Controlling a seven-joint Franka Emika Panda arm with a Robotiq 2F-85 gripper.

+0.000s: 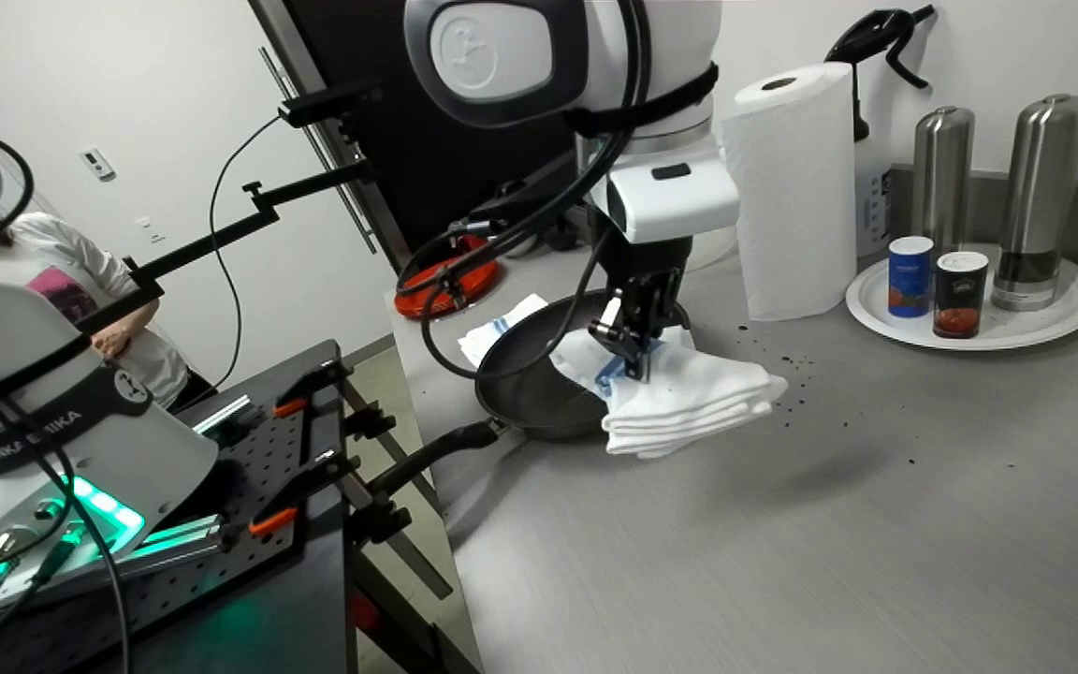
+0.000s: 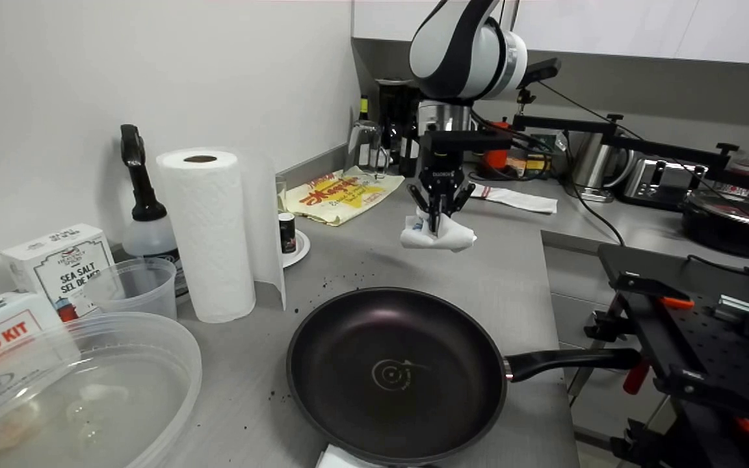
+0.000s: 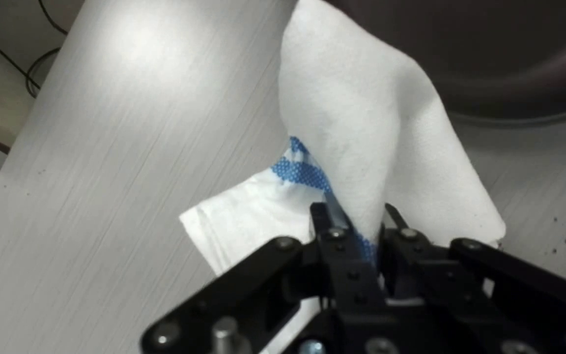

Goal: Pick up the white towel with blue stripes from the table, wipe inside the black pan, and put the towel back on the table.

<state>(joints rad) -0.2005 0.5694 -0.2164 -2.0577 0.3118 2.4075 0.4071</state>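
- Jaws gripped towel point(image 3: 342, 88), held up off tabletop point(image 2: 498, 279); long flap ran approx. 12 o'clock from them in wrist view.
- Towel looked soft, white w/ blue stripes by the pinch, folded in layers, ends splayed.
- Black pan point(image 2: 397, 370) lay approx. 1 o'clock from jaws in wrist view, betw. 6 & 7 o'clock in an exterior view; not under towel, so any wipe prob. needed a swing that way first.
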